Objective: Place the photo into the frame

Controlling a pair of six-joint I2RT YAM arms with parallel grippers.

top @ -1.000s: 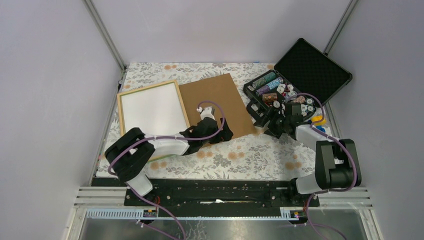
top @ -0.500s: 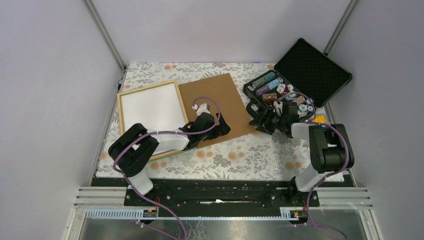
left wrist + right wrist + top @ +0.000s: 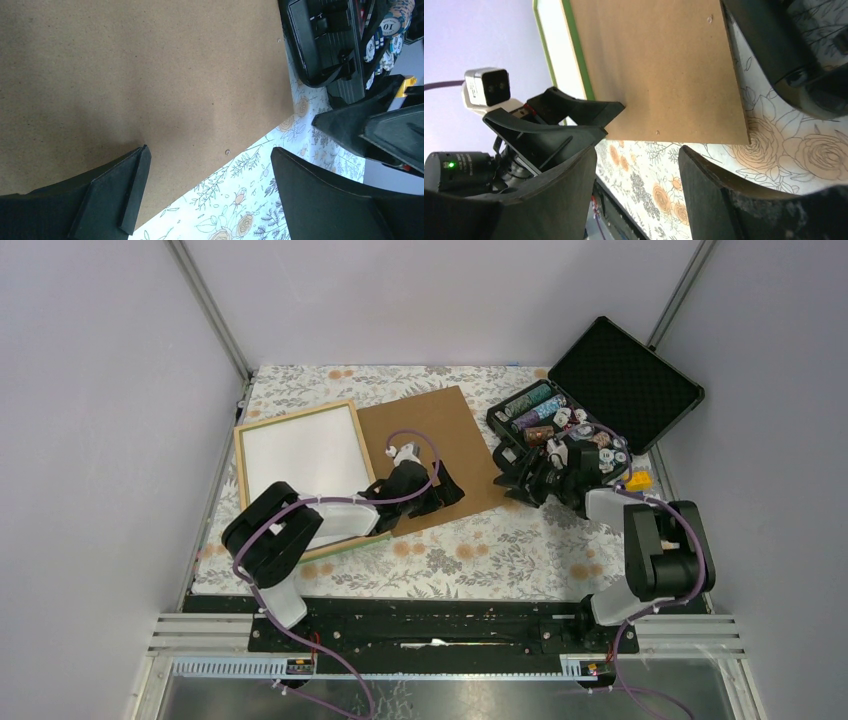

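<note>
The thin paper photo (image 3: 300,455) appears to lie plain white back up inside the large rectangular frame (image 3: 295,415) of light wood with a green face, just left of the flat brown fibreboard panel (image 3: 440,430), sides touching. Its long axis runs near to far, like the panel's. The left gripper (image 3: 209,150), 2 matte black fingers spread and empty, straddles the panel's near edge. The right gripper (image 3: 638,150), also spread and empty, sits by the panel's near right corner. The left arm is nearer the photo.

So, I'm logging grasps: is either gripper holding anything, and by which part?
Nothing is held. The left gripper and right gripper are both open by the brown board.
</note>
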